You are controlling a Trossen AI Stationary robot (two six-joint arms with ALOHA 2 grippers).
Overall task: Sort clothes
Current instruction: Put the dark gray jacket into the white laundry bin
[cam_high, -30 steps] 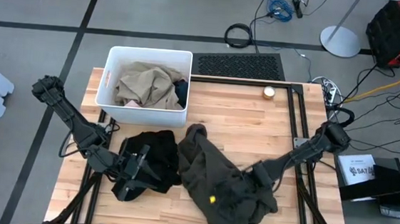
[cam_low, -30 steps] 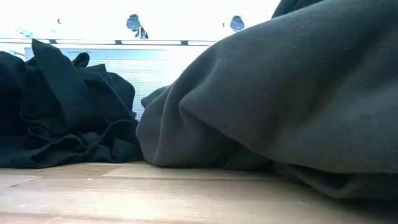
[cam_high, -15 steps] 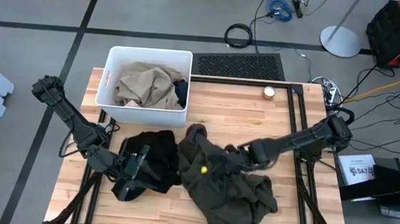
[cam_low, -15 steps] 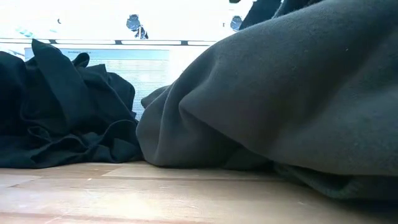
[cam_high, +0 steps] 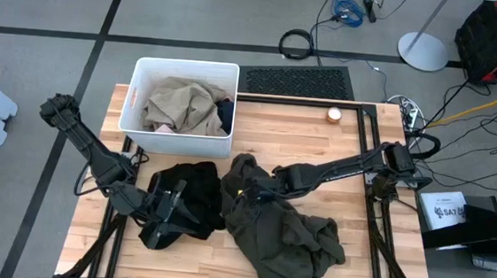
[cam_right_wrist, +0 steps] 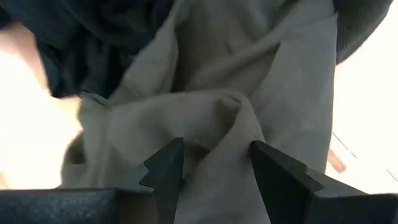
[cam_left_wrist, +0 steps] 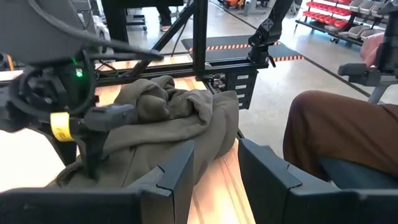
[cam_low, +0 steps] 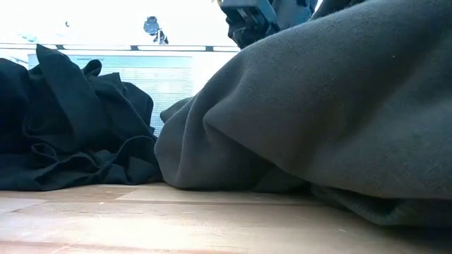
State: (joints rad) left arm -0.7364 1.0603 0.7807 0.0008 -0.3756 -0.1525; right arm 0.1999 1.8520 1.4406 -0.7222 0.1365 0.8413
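An olive-brown garment [cam_high: 281,235] lies heaped on the table's near middle, with a black garment [cam_high: 192,195] bunched to its left. A tan garment [cam_high: 180,103] and a dark teal one [cam_high: 225,112] lie in the white bin [cam_high: 131,103] at the far left. My right gripper [cam_high: 247,194] is open and points down over the olive garment's far left part. A raised fold [cam_right_wrist: 227,109] lies ahead of its fingers. My left gripper [cam_left_wrist: 214,180] is open with nothing between its fingers, and stands above the black garment's near left part. My right gripper comes at the olive-brown garment's far left part [cam_left_wrist: 118,146] from above, slanting from the table's right. Its open fingers [cam_right_wrist: 169,163] stand on either side of a ridge of cloth. I cannot tell whether they touch it.
A small round tin [cam_high: 334,114] sits at the table's far right. Bare wood [cam_high: 319,140] lies between bin and tin. In the left wrist view a person in brown trousers [cam_left_wrist: 342,130] sits beyond the table.
My right gripper has swept from the olive garment's right side toward the table's far edge, across the garment, sinking a little and tipping further downward. Its fingers have stayed open. The left arm has kept still.
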